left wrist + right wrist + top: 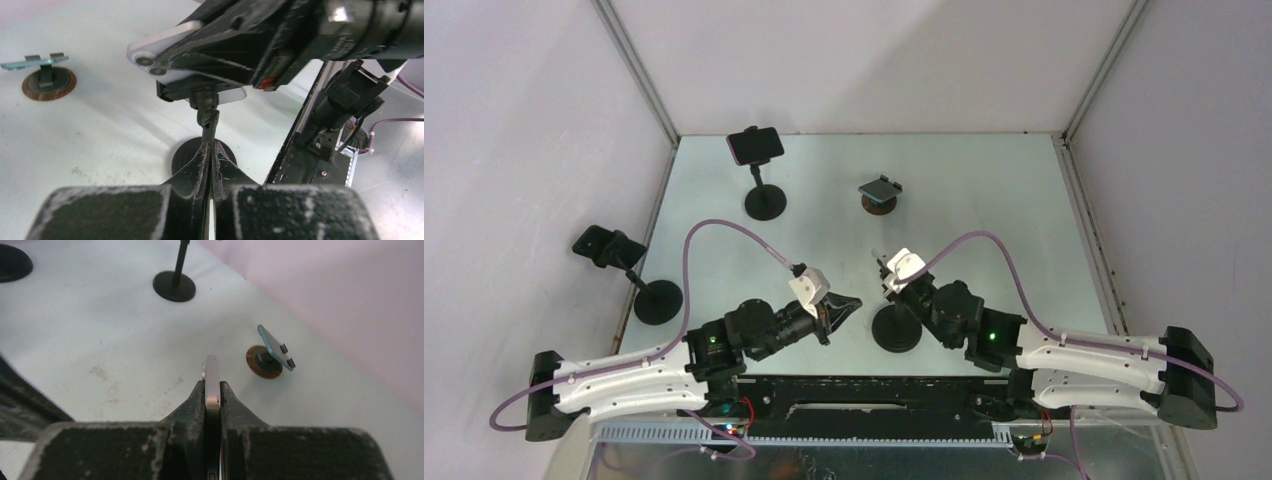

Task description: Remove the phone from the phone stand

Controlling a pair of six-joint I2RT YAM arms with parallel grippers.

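Phone (212,371), lower centre, is sitting clamped in the right gripper (212,390); left gripper (209,152), closed tight, is facing the stand (207,120).

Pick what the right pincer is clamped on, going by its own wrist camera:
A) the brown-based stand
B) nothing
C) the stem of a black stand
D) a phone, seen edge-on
D: in the right wrist view the right pincer is shut against both faces of a slim silver phone that sticks up edge-on between its tips, while the stands sit apart on the table beyond.
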